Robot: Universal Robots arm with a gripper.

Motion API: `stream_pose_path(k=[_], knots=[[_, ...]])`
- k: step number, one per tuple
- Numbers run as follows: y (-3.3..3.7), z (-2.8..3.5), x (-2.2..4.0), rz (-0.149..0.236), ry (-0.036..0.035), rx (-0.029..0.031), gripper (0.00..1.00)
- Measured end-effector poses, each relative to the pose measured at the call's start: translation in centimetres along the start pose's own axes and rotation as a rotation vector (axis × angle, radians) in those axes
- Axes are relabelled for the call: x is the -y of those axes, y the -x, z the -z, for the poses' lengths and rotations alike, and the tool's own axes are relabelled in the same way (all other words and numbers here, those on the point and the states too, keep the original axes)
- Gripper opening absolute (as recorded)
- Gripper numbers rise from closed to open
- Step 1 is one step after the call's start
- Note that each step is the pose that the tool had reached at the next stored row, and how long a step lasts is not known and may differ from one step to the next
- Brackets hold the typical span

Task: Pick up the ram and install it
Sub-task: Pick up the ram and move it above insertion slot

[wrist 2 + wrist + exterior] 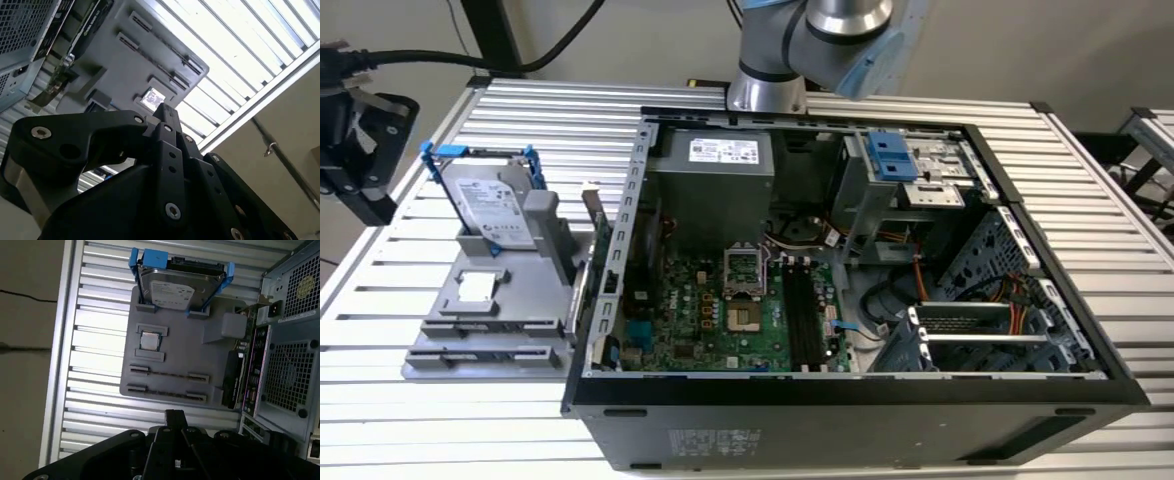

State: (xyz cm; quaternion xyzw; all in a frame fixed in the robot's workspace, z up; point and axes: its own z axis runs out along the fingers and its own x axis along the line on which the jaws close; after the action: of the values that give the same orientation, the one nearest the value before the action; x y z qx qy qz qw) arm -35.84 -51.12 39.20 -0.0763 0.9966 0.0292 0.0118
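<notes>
Gripper (175, 416) up over the slatted table (95, 365), short of the tray (185, 355), touching nothing. In both wrist views its fingers (165, 131) look pinched together with nothing between them: closed, empty.

Now the ram (169, 374): I take it to be that thin dark strip standing on edge between two grey clips on the tray. A second strip (167, 393) sits the same way in the next row, the one closer to the gripper. Makes sense to park them like that. On edge, the long top side is free for a pinch from above, and the clips stop the stick toppling. It is too slim here to make out chips, so that reading is a judgement.

Same tray, other end: the hard drive (175, 287) is propped upright in its blue bracket, and a small square chip (148, 341) lies flat in its own pocket.

Over in the exterior view, the open case (854, 385) lies on its side just beside the tray, board facing up, so the black memory slots (803, 320) are open to a straight push down. By the look of it, nothing is picked up yet.
</notes>
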Motion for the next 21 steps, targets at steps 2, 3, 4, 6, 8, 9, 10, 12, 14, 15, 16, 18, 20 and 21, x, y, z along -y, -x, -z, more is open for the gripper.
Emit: stream_pose_path(k=[2, 3, 4, 6, 8, 9, 10, 12, 14, 15, 16, 18, 20, 21], knots=[[0.00, 0.00, 0.00, 0.037, 0.0010, -0.0021, 0.00], [0.00, 0.00, 0.00, 0.055, 0.0016, -0.0031, 0.00], [0.00, 0.00, 0.00, 0.073, 0.0020, -0.0041, 0.00], [0.00, 0.00, 0.00, 0.110, 0.0030, -0.0062, 0.00], [0.00, 0.00, 0.00, 0.145, 0.0039, -0.0082, 0.00], [0.00, 0.00, 0.00, 0.165, 0.0045, -0.0094, 0.00], [0.00, 0.00, 0.00, 0.181, 0.0049, -0.0103, 0.00], [0.00, 0.00, 0.00, 0.219, 0.0058, -0.0124, 0.00], [0.00, 0.00, 0.00, 0.254, 0.0067, -0.0145, 0.00], [0.00, 0.00, 0.00, 0.272, 0.0072, -0.0155, 0.00], [0.00, 0.00, 0.00, 0.290, 0.0076, -0.0165, 0.00], [0.00, 0.00, 0.00, 0.326, 0.0085, -0.0186, 0.00], [0.00, 0.00, 0.00, 0.364, 0.0095, -0.0207, 0.00], [0.00, 0.00, 0.00, 0.381, 0.0100, -0.0217, 0.00]])
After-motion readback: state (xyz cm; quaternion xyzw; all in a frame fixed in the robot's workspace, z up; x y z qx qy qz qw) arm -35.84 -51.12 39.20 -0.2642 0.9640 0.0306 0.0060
